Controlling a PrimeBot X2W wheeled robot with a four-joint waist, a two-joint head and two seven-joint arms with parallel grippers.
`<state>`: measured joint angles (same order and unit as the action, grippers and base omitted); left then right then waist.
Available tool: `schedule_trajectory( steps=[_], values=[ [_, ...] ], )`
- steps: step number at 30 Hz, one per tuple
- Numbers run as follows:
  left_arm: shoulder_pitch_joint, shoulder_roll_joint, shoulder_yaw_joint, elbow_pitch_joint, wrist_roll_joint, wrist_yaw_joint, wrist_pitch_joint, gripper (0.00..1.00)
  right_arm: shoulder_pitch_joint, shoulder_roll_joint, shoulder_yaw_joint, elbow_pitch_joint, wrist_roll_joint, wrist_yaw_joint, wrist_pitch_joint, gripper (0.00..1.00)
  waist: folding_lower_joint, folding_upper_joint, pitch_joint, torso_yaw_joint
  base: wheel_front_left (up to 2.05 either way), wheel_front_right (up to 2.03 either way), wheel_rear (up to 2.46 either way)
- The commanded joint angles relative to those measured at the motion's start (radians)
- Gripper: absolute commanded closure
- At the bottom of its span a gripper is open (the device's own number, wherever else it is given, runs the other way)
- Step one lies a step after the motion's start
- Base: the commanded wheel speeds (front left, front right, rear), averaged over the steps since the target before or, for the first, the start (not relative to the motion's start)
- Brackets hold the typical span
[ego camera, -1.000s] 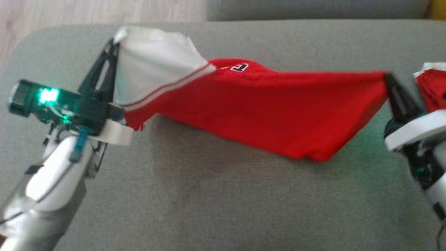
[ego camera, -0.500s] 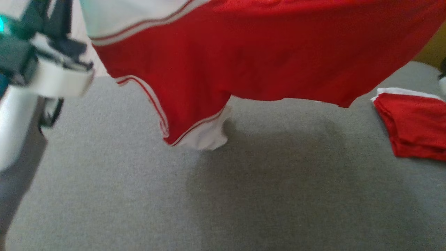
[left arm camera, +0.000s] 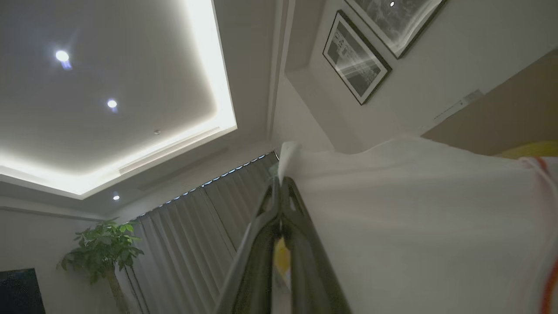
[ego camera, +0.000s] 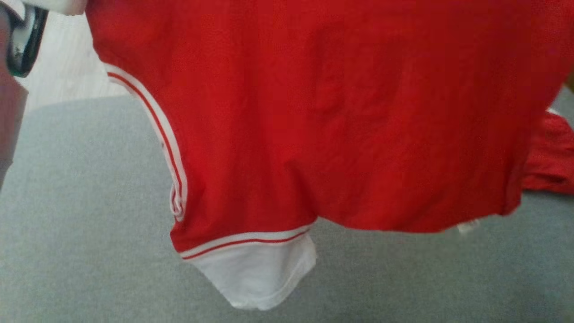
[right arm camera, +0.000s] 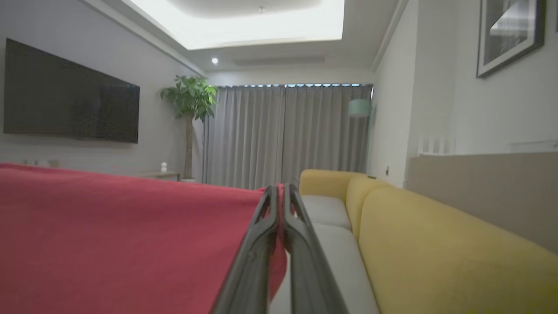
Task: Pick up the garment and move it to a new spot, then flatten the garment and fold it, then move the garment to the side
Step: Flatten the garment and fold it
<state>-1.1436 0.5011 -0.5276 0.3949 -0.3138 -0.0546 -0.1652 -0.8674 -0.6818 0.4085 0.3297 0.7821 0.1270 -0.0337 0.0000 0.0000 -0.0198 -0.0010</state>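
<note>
Head view: the garment (ego camera: 336, 112), red with white-and-red striped trim and a white panel at its lowest point, hangs spread in the air close to the camera, clear of the grey cushion (ego camera: 80, 215) beneath it. A second red cloth (ego camera: 549, 157) lies on the cushion at the right, partly hidden behind the hanging fabric. Pale wooden floor (ego camera: 63, 76) shows past the cushion's far edge.

Left wrist view: the left gripper (left arm camera: 281, 181) is clenched, its fingers pressed together on a white edge of the garment (left arm camera: 414, 218), which drapes away to the right. Beyond it are curtains (left arm camera: 187, 244), a potted plant (left arm camera: 102, 248), framed pictures (left arm camera: 355, 65) and the lit ceiling (left arm camera: 109, 87).

Right wrist view: the right gripper (right arm camera: 281, 189) is clenched on a red corner of the garment (right arm camera: 109, 235), which stretches away to the left. Beyond it are a yellow sofa (right arm camera: 436, 248), the curtains (right arm camera: 283, 135), the potted plant (right arm camera: 189, 98) and a wall-mounted screen (right arm camera: 69, 96).
</note>
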Motion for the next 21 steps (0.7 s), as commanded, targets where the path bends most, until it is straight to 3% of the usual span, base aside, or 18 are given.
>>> schedule_trajectory(
  steps=[1, 8, 12, 16, 21],
  values=[
    [-0.085, 0.021, 0.021, 0.054, -0.006, -0.015, 0.003, 1.0, -0.058, 0.015, 0.026, 0.019, 0.0, 0.004, 0.019, 1.0, 0.0, 0.0, 0.05, 0.006, 0.0, 0.0, 0.0],
    [-0.23, -0.027, 0.012, 0.218, -0.003, -0.038, -0.05, 1.0, -0.202, 0.068, 0.104, 0.145, -0.019, 0.004, 0.003, 1.0, 0.0, 0.0, 0.184, 0.023, 0.0, 0.0, 0.0],
    [-0.384, -0.063, 0.026, 0.274, 0.036, -0.018, -0.091, 1.0, -0.365, 0.085, 0.138, 0.238, -0.071, 0.004, -0.097, 1.0, 0.0, 0.0, 0.274, 0.041, 0.0, 0.0, 0.0],
    [-0.441, -0.078, 0.047, 0.235, 0.068, -0.013, -0.096, 1.0, -0.466, 0.085, 0.164, 0.303, -0.118, 0.004, -0.17, 1.0, 0.0, 0.0, 0.334, 0.057, 0.0, 0.0, 0.0],
    [-0.363, -0.077, 0.081, 0.143, 0.08, -0.028, -0.096, 1.0, -0.487, 0.093, 0.198, 0.366, -0.12, 0.004, -0.204, 1.0, 0.0, 0.0, 0.415, 0.071, 0.0, 0.0, 0.0]
  ],
)
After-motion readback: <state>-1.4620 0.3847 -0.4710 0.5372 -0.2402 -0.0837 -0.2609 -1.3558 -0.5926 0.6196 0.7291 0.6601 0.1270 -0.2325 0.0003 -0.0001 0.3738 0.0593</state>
